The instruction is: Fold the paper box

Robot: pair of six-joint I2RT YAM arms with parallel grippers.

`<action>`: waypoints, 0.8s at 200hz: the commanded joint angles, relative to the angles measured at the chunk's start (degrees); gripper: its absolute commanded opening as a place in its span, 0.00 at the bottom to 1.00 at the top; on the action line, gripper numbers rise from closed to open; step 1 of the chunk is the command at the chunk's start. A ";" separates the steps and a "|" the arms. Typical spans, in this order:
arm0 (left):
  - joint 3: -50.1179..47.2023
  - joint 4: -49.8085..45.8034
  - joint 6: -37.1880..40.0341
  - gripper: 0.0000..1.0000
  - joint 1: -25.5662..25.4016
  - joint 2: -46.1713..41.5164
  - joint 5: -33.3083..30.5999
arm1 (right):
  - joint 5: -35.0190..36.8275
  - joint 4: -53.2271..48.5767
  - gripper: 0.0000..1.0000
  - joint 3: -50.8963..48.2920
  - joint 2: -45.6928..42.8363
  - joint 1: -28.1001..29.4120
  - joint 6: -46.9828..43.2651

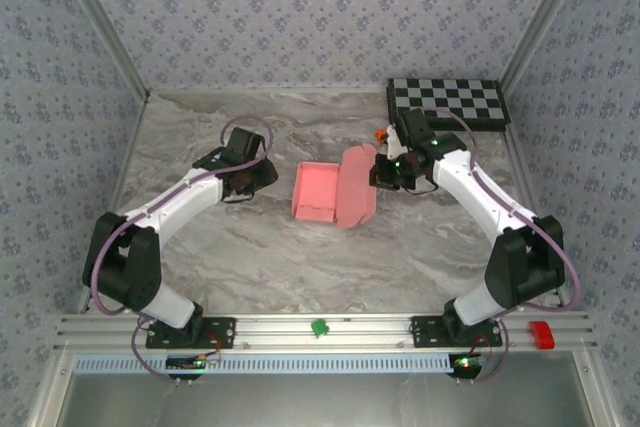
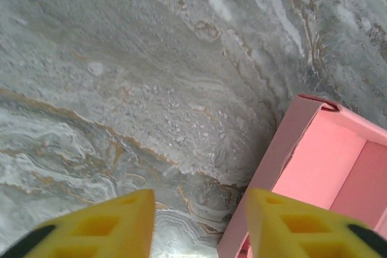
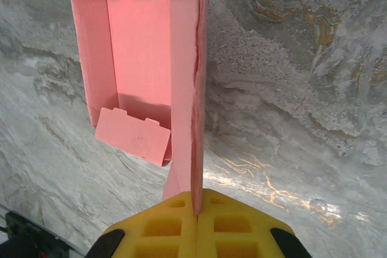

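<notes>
Firstly, jaws. The right gripper (image 3: 196, 212) is clamped on the paper box (image 1: 313, 192): in the right wrist view the yellow pads (image 3: 163, 228) meet on the edge of the lid panel (image 3: 184, 58), which stands up on edge from the tray's long side. The left gripper (image 2: 199, 228) has its jaws apart with only bare table between them; its right-hand finger is above the table and clear of the tray's outer wall, not touching it.

Location: the box lies near the middle of the table, tray open upward. The left gripper is at its 9 o'clock, the right gripper at its 3 o'clock.

Hazards, as judged:
- The tray is held by nothing. Swinging the lid over may drag it across the smooth top
- A loose tab flap (image 3: 133, 134) lies slanted inside the tray; the lid could trap or crush it
- The card is thin and gripped at one edge only, so it may buckle, crease off its score line, or slip from the pads
- The left finger could knock the near wall inward if it advances carelessly

Surface and room: a grey marble-pattern table (image 1: 200, 247), glossy and likely low in friction. A checkerboard (image 1: 448, 102) lies at 1 o'clock of the box, well apart. Floral-patterned walls (image 1: 320, 17) enclose three sides
</notes>
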 commanded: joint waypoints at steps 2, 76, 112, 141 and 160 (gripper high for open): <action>-0.49 -0.33 6.23 0.26 0.03 2.63 4.12 | 0.85 -7.14 0.03 4.14 2.38 -0.31 -6.16; -4.80 4.03 4.72 0.03 -2.29 6.95 11.51 | 7.82 -13.48 0.01 14.47 10.30 0.46 -16.78; -5.38 6.64 3.36 0.01 -4.30 8.70 15.04 | 10.19 -15.03 0.02 19.18 13.85 2.28 -20.15; -5.32 7.31 2.48 0.00 -6.10 9.80 15.41 | 13.00 -17.92 0.04 24.31 17.69 3.68 -22.52; -5.32 7.31 1.81 0.00 -6.99 9.95 15.56 | 16.47 -20.43 0.05 28.11 20.39 4.92 -23.76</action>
